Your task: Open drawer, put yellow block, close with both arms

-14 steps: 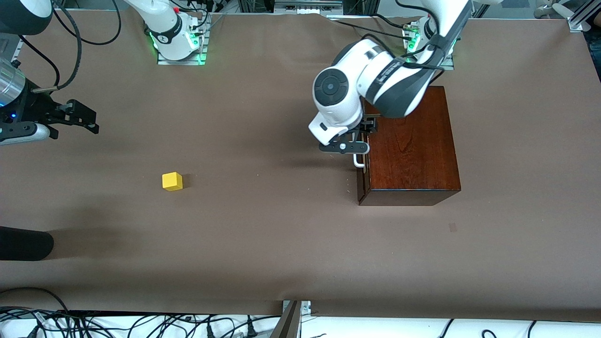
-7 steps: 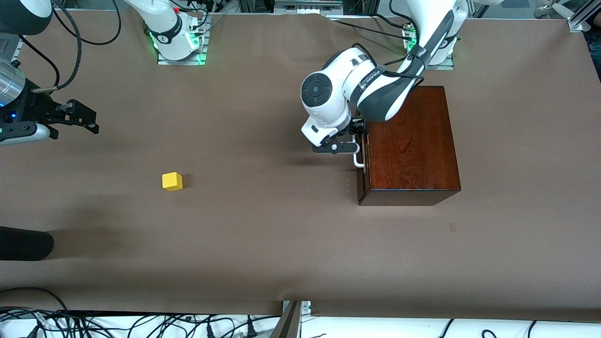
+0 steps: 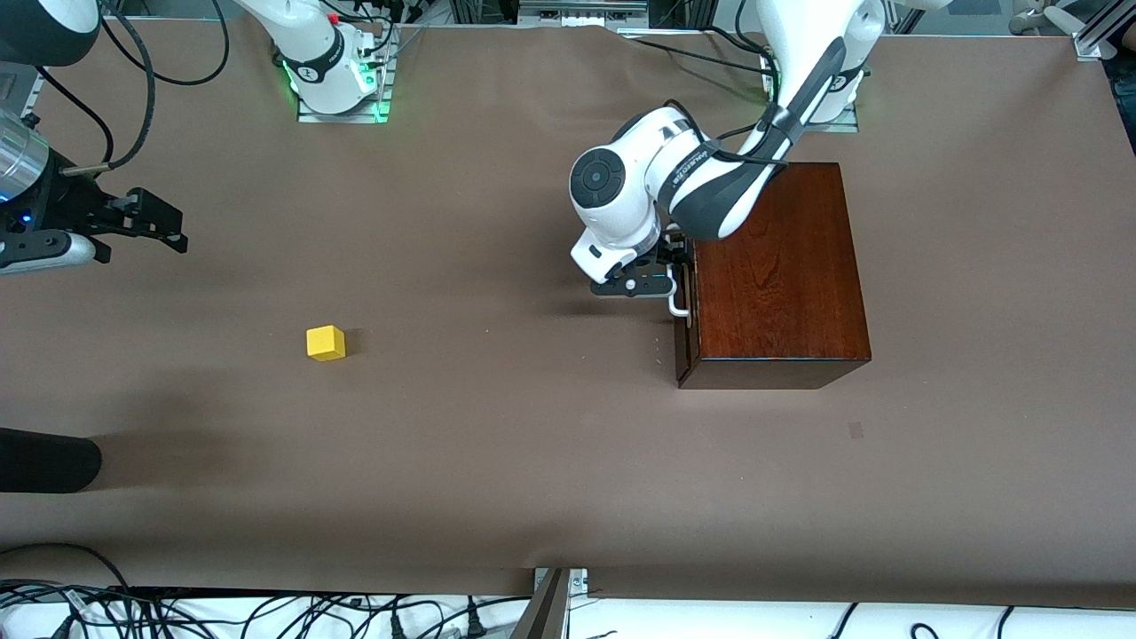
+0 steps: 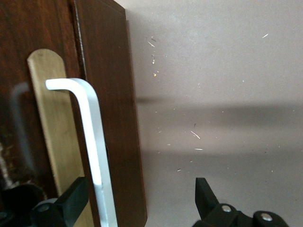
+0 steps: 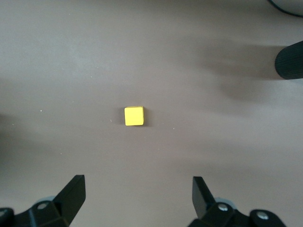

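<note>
**Left gripper at the drawer handle, block alone on the table**

Toward the left arm's end of the table stands the dark wooden box point(image 3: 775, 271). Its drawer point(image 4: 102, 101) is closed, flush with the box front. The left gripper point(image 4: 138, 201) is at the white handle point(image 4: 92, 142), with its fingers spread wide; one finger point(image 4: 71, 201) is between the handle and the drawer front, the other point(image 4: 206, 194) is over the bare table, so the handle lies between them and is not clamped.

The yellow block point(image 3: 326, 343) rests on the table well apart from the box, toward the right arm's end, with nothing near it. The right gripper point(image 5: 137, 194) waits in the air over the table, fingers apart and holding nothing.

A black rounded object point(image 3: 44, 460) lies at the table edge, nearer to the front camera than the block. The table point(image 3: 497, 444) has a plain brown cover. Many black cables point(image 3: 266, 612) lie along its near edge.
</note>
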